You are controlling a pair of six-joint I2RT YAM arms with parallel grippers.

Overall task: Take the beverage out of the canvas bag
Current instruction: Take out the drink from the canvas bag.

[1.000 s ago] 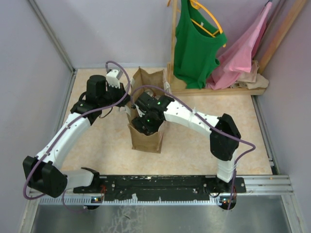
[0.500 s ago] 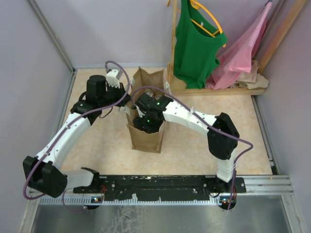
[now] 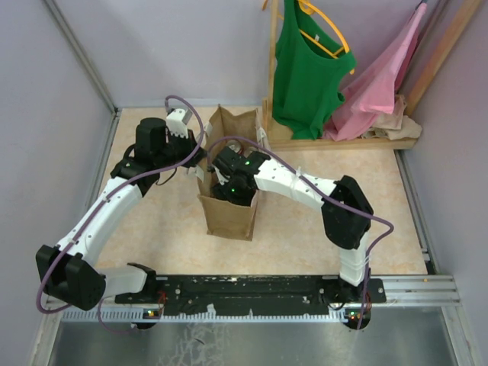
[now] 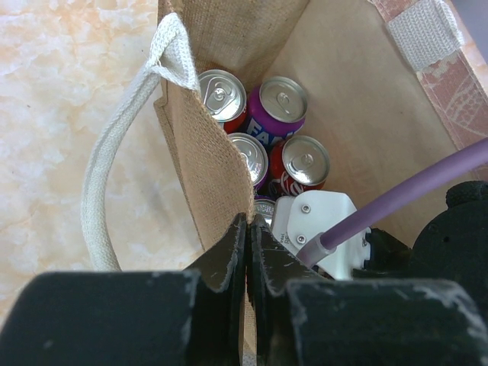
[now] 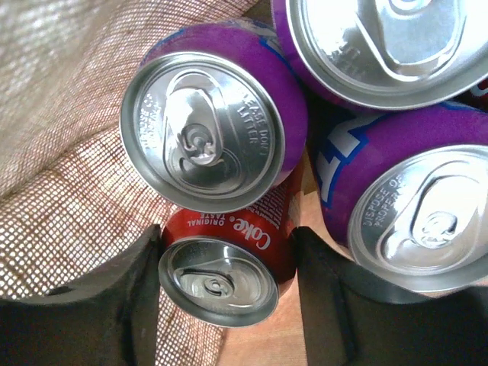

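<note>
We see the tan bag (image 3: 229, 217) upright on the tabletop (image 3: 305, 236), mouth open | right arm (image 3: 297, 183) reaches down into it | left arm (image 3: 107, 210) bends beside it, left hand (image 4: 248, 229) pinched tight on the bag's rim | right hand (image 5: 225, 259) wide, fingers flanking a red can (image 5: 221, 278) among purple cans (image 5: 206, 130) at the bottom

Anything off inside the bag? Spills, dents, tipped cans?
Nothing stands out. The soda cans in the canvas bag stand upright, tabs unopened, with no spill or dents visible. The left gripper pinches the bag's wall; the right gripper straddles the Coke can.
</note>
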